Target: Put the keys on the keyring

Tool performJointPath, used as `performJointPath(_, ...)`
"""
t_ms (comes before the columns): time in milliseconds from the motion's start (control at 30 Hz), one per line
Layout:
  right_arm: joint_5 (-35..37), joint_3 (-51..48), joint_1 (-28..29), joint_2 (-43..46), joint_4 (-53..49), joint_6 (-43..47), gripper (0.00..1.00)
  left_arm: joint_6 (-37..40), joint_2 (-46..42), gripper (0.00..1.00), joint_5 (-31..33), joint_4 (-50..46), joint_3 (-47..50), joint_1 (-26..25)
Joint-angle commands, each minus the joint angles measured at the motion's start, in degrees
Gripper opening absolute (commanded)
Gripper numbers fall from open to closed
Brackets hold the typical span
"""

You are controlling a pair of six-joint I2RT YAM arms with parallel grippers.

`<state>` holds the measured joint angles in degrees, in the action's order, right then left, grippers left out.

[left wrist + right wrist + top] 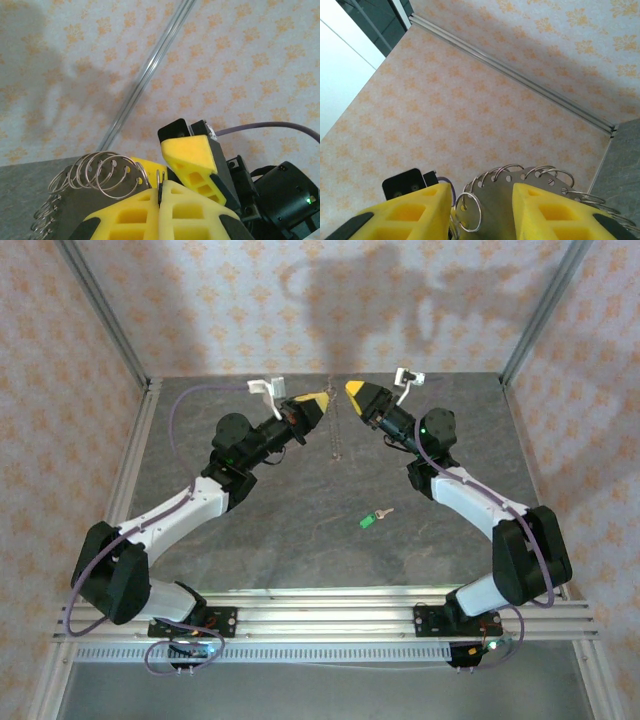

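The keyring hangs edge-on between both grippers, above the back of the table. Close up it is a thin grey metal plate with several small wire rings threaded through holes along its rim. My left gripper is shut on the keyring's edge, where a bit of wire sticks up between its yellow fingers. My right gripper faces the plate with its fingers apart, and one small ring sits between them. The green-headed key lies alone on the table, well below both grippers.
The grey stone-look table is boxed in by patterned walls and metal corner posts. A slotted aluminium rail carries both arm bases at the near edge. The right gripper's finger hovers close to my left fingertips.
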<state>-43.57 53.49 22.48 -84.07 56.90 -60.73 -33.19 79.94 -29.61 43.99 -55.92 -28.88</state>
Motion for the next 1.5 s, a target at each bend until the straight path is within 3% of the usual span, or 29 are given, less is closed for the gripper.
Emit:
performJointPath(0,-1.0,1.2,0.8,-0.4,5.3,-0.4,0.37,-1.6,0.5,0.0,-1.0,5.8,-2.8,-0.3)
performJointPath(1133,-1.5,2.7,3.6,1.7,5.6,1.1,0.3,-3.3,1.6,0.0,-2.6,5.1,-4.6,-0.3)
performJointPath(1467,-1.4,3.2,3.7,2.2,4.4,1.8,0.23,-3.5,1.1,0.0,-2.6,4.7,-4.3,-0.4)
